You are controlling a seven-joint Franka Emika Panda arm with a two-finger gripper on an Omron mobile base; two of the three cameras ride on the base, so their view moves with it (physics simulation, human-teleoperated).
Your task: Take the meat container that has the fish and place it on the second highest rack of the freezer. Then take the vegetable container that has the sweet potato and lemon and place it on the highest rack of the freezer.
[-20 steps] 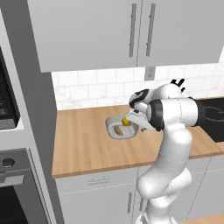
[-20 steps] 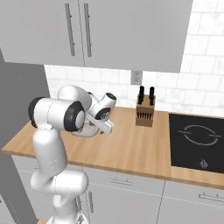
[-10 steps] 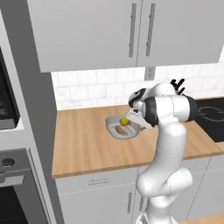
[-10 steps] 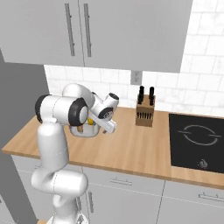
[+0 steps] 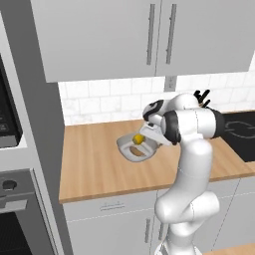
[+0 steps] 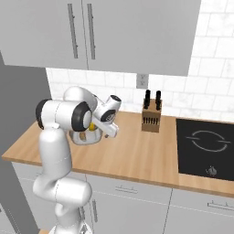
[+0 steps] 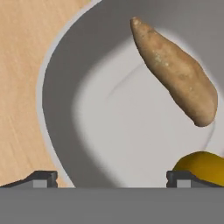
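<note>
In the left base view, a grey container [image 5: 133, 150] holding a lemon [image 5: 138, 139] is seen on the wooden counter [image 5: 94, 159]. In the right base view, it is mostly hidden behind the arm. In the hand view, the gripper [image 7: 112, 179] is spread wide over the container's rim, with a sweet potato [image 7: 177, 72] inside.

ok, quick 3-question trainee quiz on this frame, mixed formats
1. True or false: the tool is shut on the lemon.
2. Multiple choice: the sweet potato lies A) on the bare counter, B) inside the grey container, C) on the cooktop.
3. Fill in: in the right base view, the knife block stands between the container and the ____.

Key: 1 false, its fingers stand wide apart over the container's rim. 2 B. 3 cooktop.
</note>
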